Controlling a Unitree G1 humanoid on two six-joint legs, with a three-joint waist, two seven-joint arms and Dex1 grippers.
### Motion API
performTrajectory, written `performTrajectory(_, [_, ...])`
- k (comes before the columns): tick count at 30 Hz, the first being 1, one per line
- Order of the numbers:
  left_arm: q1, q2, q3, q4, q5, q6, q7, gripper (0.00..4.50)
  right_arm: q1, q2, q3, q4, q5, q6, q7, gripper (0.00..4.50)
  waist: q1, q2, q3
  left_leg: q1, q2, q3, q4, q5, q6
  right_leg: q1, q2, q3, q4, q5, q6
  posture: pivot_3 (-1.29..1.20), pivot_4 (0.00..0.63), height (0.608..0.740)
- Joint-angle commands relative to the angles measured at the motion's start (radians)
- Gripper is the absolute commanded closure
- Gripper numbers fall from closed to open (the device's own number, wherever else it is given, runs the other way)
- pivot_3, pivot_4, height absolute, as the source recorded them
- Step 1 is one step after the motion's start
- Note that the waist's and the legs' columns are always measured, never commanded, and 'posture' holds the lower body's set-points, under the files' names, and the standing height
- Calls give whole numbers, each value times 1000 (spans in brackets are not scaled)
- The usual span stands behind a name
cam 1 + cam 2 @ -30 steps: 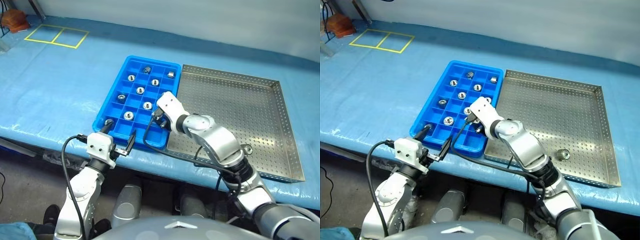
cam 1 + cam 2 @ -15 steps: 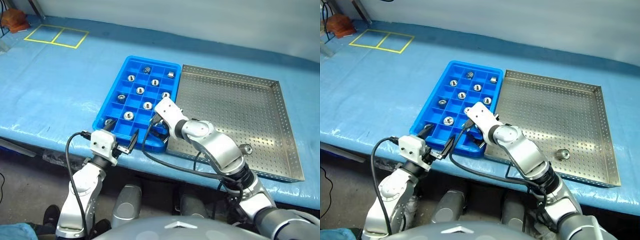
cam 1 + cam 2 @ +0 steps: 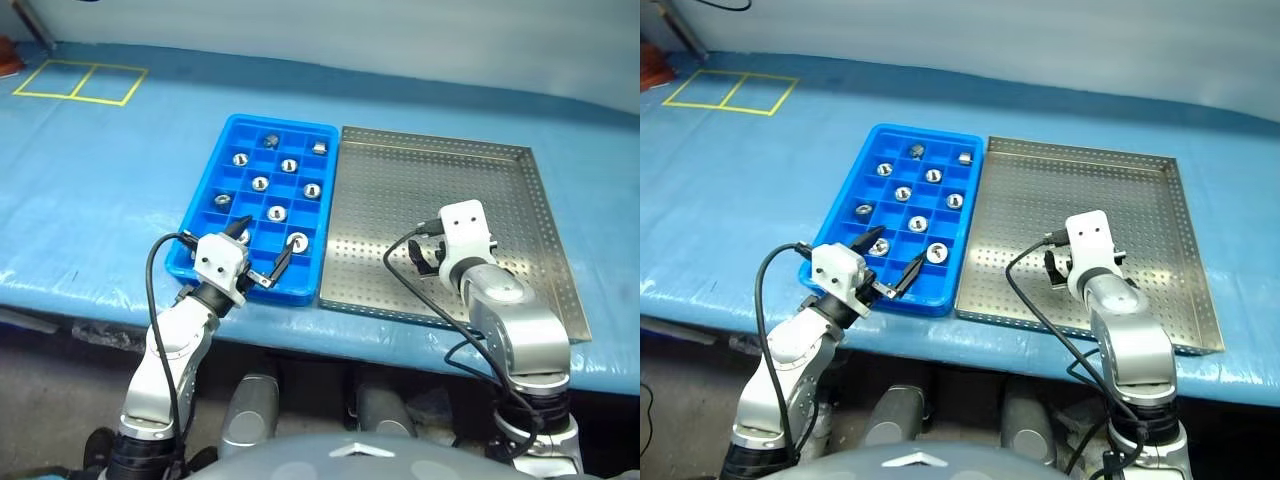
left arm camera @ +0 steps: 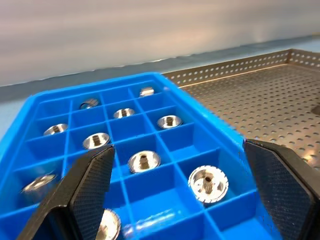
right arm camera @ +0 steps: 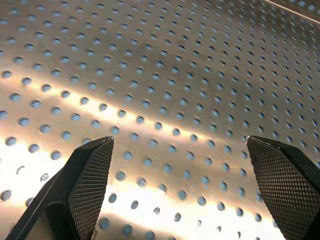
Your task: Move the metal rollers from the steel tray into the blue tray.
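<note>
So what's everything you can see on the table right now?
rollers: nine visible, silver, one per cell in the blue tray
piece: one, whitish, far cell of the blue tray beside the steel tray
blue tray: one, blue, left of the steel tray
steel tray: one, silver, perforated
cover: one, blue, over the table
tape: two yellow squares, far left
left claw: open, over the blue tray's near end
right claw: open, over the steel tray

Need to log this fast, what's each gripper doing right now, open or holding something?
Left gripper: open, empty, at the blue tray.
Right gripper: open, empty, over the steel tray.
</note>
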Motion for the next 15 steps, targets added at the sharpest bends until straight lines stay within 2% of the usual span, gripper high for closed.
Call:
performTrajectory(1, [-38,3,-24,8,-19,9,-27,0,18,22,-40,-80,-9,11,-25,9,-22,0,0,0,0,0,1,0,0,0,0,0,1,0,0,-12,150,740])
performTrajectory(6, [-67,5,-31,21,-26,18,-42,0,54,42,-94,-91,-9,23,-41,9,-44,0,0,1,0,0,2,0,0,1,0,0,3,0,0,-29,150,740])
performTrajectory(15, [-55,5,-34,5,-28,26,-42,0,63,94,-168,-35,27,107,-22,9,-47,0,0,1,0,0,2,0,0,1,0,1,3,0,0,-7,150,740])
